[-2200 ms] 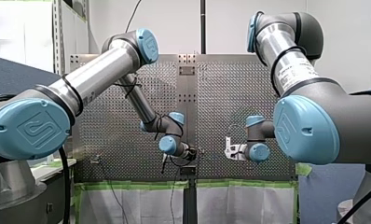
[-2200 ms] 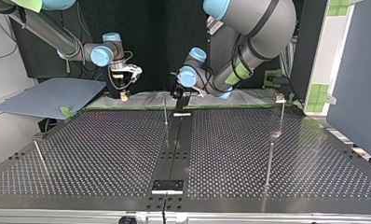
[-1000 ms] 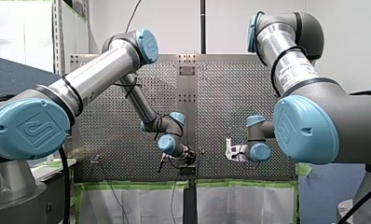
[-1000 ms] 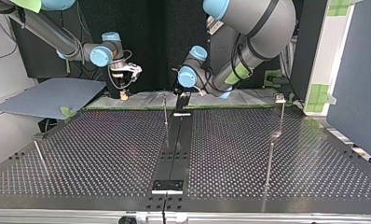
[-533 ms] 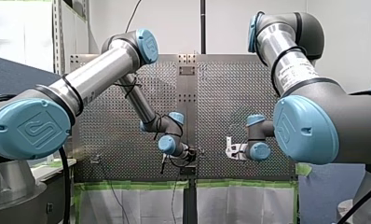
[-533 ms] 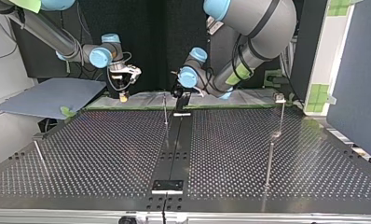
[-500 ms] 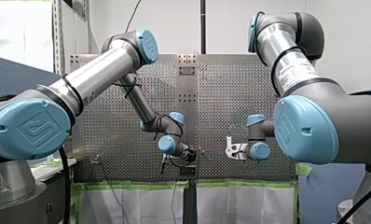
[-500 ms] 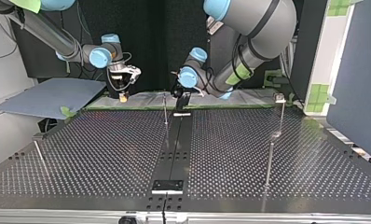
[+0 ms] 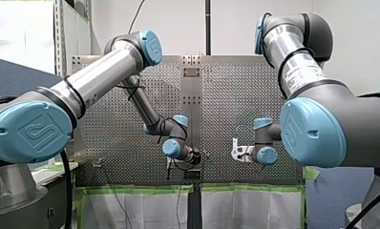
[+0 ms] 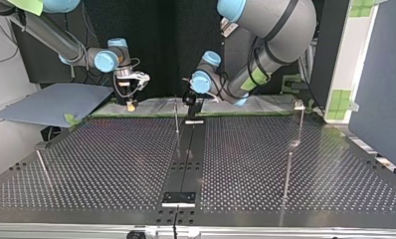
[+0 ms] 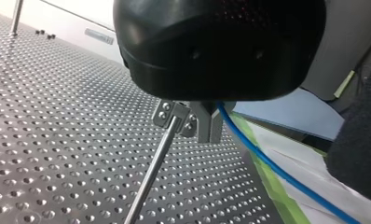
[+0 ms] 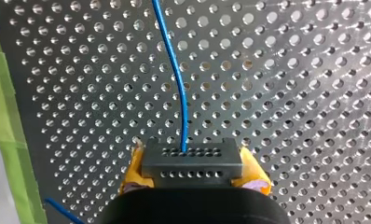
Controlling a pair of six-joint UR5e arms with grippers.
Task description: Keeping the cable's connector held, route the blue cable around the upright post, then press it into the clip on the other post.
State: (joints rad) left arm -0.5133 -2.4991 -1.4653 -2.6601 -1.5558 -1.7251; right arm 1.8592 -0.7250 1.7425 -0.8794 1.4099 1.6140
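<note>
In the right wrist view my right gripper (image 12: 193, 171) has its yellow pads (image 12: 133, 170) shut on the black connector (image 12: 188, 156). The blue cable (image 12: 174, 70) runs from the connector out over the perforated table. My left gripper (image 11: 210, 137), black with metal fingers, is shut with the blue cable (image 11: 267, 163) coming out between its fingers. It hangs right beside the clip (image 11: 172, 116) on top of a thin upright post (image 11: 146, 182). In the top view my left gripper (image 10: 190, 102) is by the centre post (image 10: 176, 119) and my right gripper (image 10: 131, 103) is further left.
Other thin posts stand at the top view's right (image 10: 300, 122), right front (image 10: 287, 174) and left front (image 10: 43, 168). A dark centre rail (image 10: 186, 159) runs down the perforated table (image 10: 111, 159). Green tape (image 10: 151, 114) lines the far edge.
My right gripper has shifted slightly toward the top view's left with the connector. My left gripper has stayed beside the centre post, shifting only a little.
</note>
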